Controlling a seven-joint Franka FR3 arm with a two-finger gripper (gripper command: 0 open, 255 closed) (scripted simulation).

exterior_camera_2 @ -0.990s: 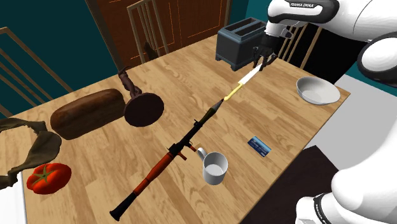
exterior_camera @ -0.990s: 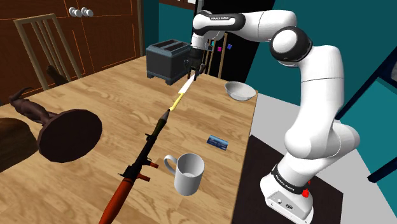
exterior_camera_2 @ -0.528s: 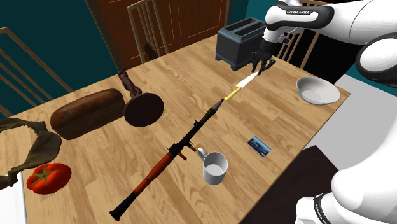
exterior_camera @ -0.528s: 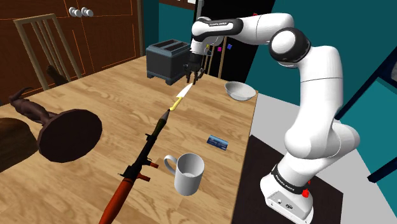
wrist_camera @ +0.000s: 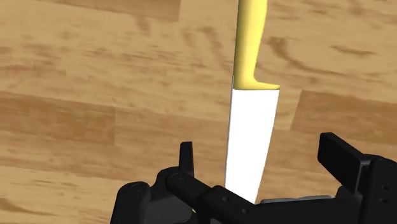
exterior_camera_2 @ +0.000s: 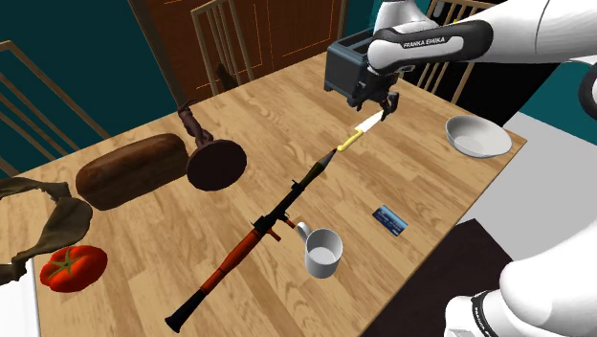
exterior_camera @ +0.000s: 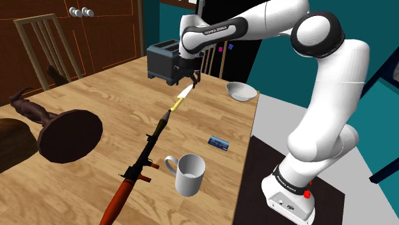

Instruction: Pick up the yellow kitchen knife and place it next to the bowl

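**Table, near zone.** A white mug [exterior_camera: 190,174] stands upright on the wooden table [exterior_camera: 115,89]. Just beside the mug's handle lies a rocket launcher [exterior_camera: 142,160]. It is red-brown at the rear and dark at the front, and its pointed nose is aimed at the knife. A small blue card [exterior_camera: 219,142] lies flat beyond the mug, near the table edge. A dark brown object with a round disc and a stem [exterior_camera: 67,133] sits at the shoulder view's left.

**Table, middle zone.** The yellow kitchen knife [exterior_camera: 181,97] lies flat on the wood. Its yellow handle ends just beside the launcher's nose, and its white blade points toward the toaster. The gripper [exterior_camera: 190,77] points downward, directly above the tip end of the blade and close to it. In the wrist view the fingers [wrist_camera: 340,159] stand wide apart. The blade passes between them and touches neither, so nothing is gripped.

**Table, far zone.** A pale bowl [exterior_camera: 242,91] sits near the table edge, to the shoulder view's right of the knife and apart from it. A black two-slot toaster [exterior_camera: 167,61] stands just behind the gripper.

**Beyond the table.** A wooden chair [exterior_camera: 39,45] stands in front of brown cabinet doors [exterior_camera: 109,32].
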